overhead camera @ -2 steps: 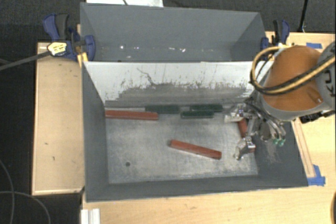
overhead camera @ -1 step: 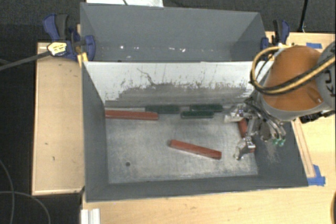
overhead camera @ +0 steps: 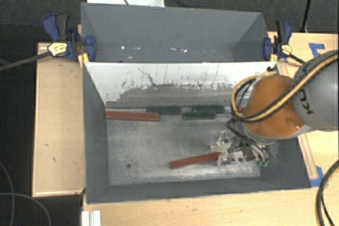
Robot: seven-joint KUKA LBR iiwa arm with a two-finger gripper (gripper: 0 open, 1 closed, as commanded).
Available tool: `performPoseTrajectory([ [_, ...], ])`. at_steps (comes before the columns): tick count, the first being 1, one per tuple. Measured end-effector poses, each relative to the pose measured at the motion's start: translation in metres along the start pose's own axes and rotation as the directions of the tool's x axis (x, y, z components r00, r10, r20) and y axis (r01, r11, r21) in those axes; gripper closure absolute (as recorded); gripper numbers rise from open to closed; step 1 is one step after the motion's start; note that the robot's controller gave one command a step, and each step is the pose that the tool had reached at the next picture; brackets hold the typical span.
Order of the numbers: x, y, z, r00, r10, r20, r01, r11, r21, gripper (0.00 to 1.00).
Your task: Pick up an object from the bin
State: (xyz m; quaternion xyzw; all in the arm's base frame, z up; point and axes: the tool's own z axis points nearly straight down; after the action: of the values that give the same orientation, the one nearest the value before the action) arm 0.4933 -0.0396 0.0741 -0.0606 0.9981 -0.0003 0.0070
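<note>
My gripper [overhead camera: 235, 152] is low in the bin's front right part, under the arm's orange cover. A thin red-brown stick [overhead camera: 193, 161] lies on the bin floor, slanting from the front middle up to the right. Its right end reaches the gripper's left side, and the gripper's body hides whether that end is gripped.
Along the foot of the back wall lie another red-brown stick [overhead camera: 132, 115] at the left and two dark green sticks [overhead camera: 163, 110] [overhead camera: 203, 112] to its right. The arm and its cables cover the bin's right side.
</note>
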Motion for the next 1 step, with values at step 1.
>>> performPoseTrajectory([
  [1,0.0000,0.0000,0.0000,1.000,-0.001,0.000,0.001,1.000,0.000,1.00],
])
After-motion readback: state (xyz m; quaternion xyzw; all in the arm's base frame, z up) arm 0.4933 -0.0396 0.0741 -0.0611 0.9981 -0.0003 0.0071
